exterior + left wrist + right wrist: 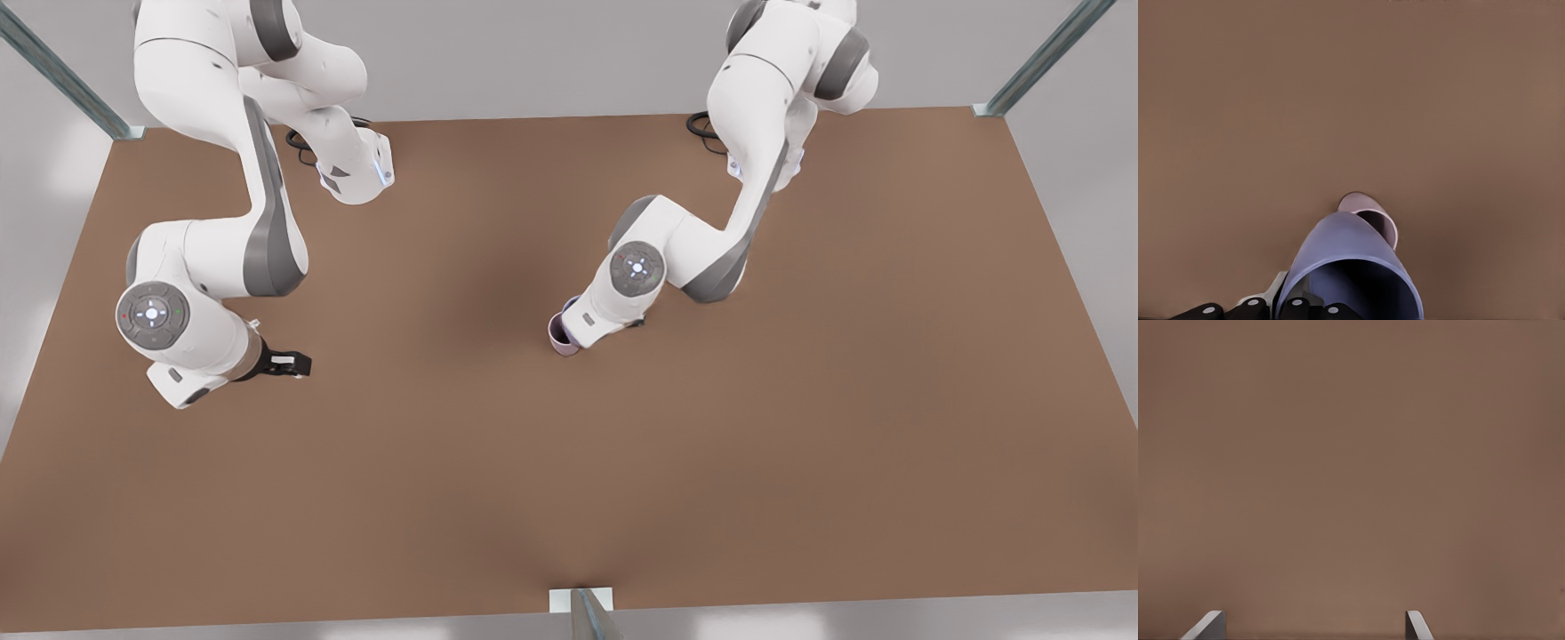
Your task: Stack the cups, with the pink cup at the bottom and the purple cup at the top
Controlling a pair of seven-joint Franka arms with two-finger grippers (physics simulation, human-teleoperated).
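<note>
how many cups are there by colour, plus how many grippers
pink cup: 1, standing on the table
purple cup: 1, held in the left gripper, close above the pink one
grippers: 2, the left one on the purple cup, the right gripper open and waiting over bare table
total: 2 cups, 2 grippers

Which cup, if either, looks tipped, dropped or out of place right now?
Neither. The purple cup sits in the left gripper, just above the pink cup, which stands upright on the table. The right gripper waits open, apart.
</note>
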